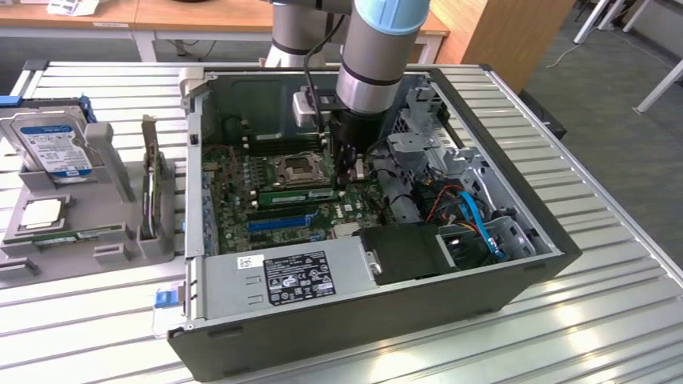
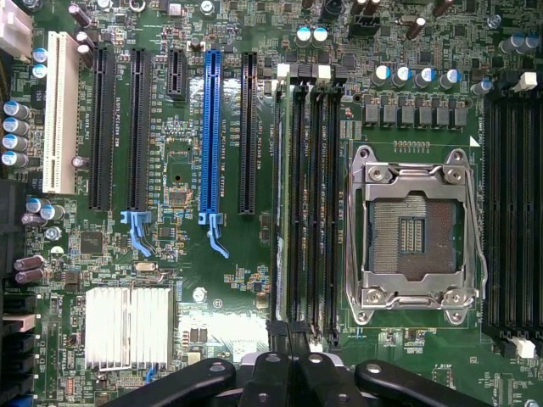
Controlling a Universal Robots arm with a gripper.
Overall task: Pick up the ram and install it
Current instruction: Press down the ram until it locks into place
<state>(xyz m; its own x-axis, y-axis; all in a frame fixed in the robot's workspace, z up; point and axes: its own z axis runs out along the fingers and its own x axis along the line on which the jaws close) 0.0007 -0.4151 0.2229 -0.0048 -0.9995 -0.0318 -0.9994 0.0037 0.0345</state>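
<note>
An open desktop computer case [image 1: 353, 320] lies on its side on a slatted metal counter [image 1: 597, 320], its motherboard [image 2: 229, 280] facing up. The robot arm [image 1: 373, 56] reaches straight down into the case, and its end effector [image 1: 350, 170] hangs low over the board, just beside the empty processor socket [image 2: 416, 233]. The ram [image 1: 299, 194], a long narrow green stick, stands on edge in a memory slot next to that socket, on the side nearer the case's power supply [image 1: 288, 276]. Its long axis runs parallel to the case's long walls and to the blue expansion slot [image 2: 210, 136], and one end points towards the end effector. In the wrist view the black fingers [image 2: 267, 373] are clenched together at the end of the row of memory slots [image 2: 305, 203]; it is unclear whether they touch the stick. Towards the counter's edge on the exterior view's left stands a grey parts holder [image 1: 107, 248], right beside the case. It carries a silver hard drive [image 1: 53, 148] with a blue label, standing upright, and a square silver processor chip [image 1: 41, 212] lying flat.
</note>
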